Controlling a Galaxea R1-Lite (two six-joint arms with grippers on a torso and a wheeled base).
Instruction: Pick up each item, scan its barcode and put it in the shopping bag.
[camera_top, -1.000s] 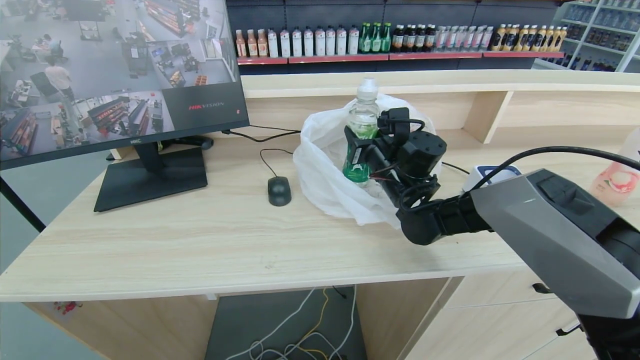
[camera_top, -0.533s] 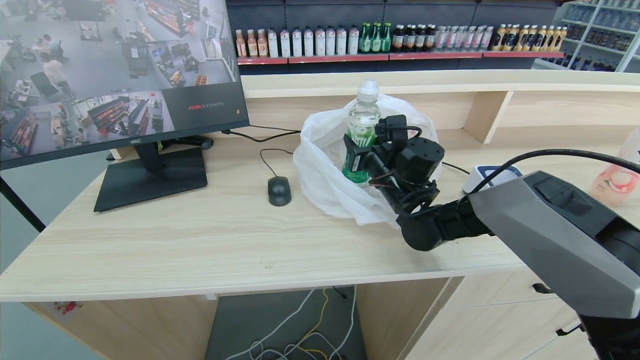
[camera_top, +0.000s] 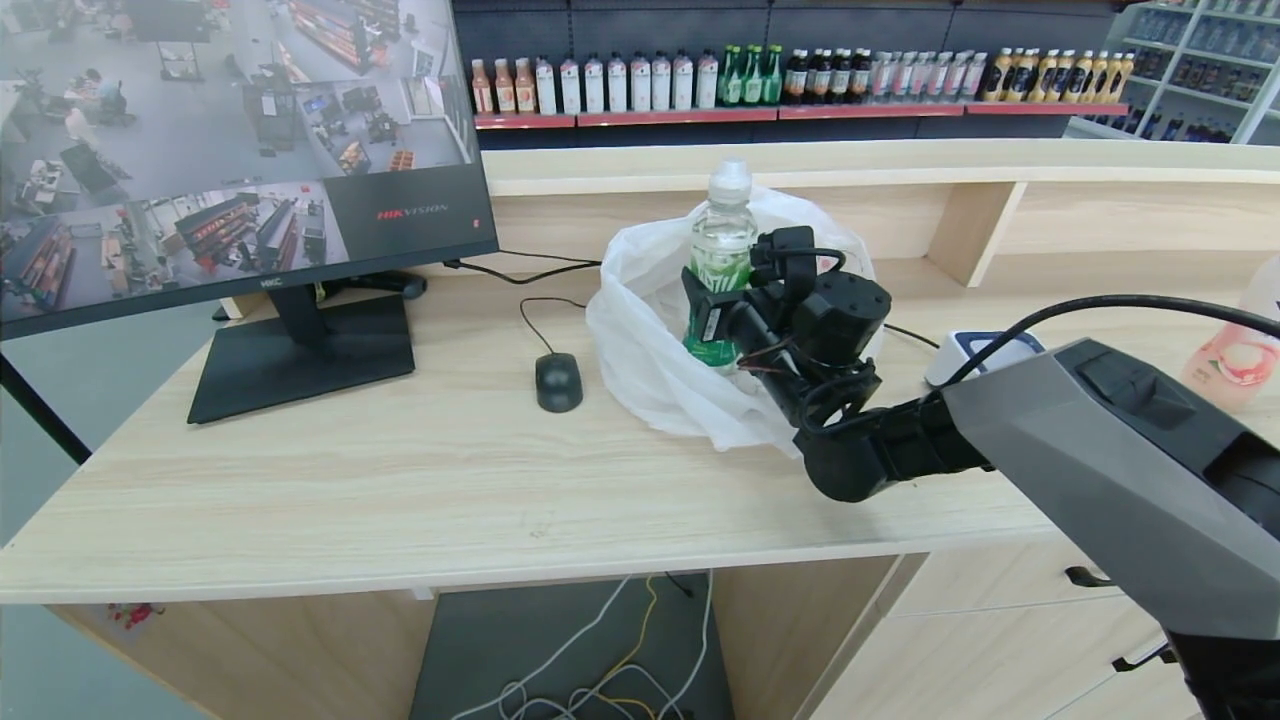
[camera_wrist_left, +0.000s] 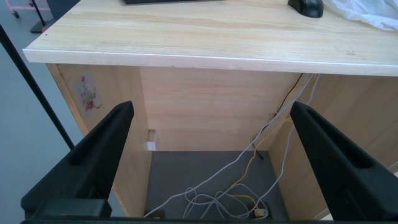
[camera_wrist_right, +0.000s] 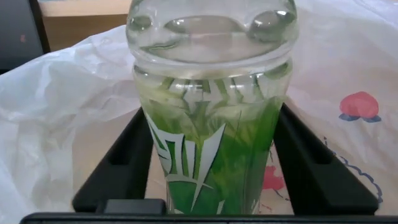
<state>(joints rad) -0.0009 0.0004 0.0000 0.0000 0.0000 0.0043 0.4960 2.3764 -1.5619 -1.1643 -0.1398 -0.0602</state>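
While my right claw (camera_wrist_right: 211, 180) opens to let go of the green-labelled bottle (camera_top: 722, 250), one finger on each side, the bottle stands upright within the open mouth of the white shopping bag (camera_top: 640, 340), its cap above the bag's rim. The bag sits on the bench (camera_top: 400, 480). A black mouse (camera_top: 558, 381) lies just left of the bag. My left claw (camera_wrist_left: 211, 155) gapes wide, well away from the bag, low before the bench's front.
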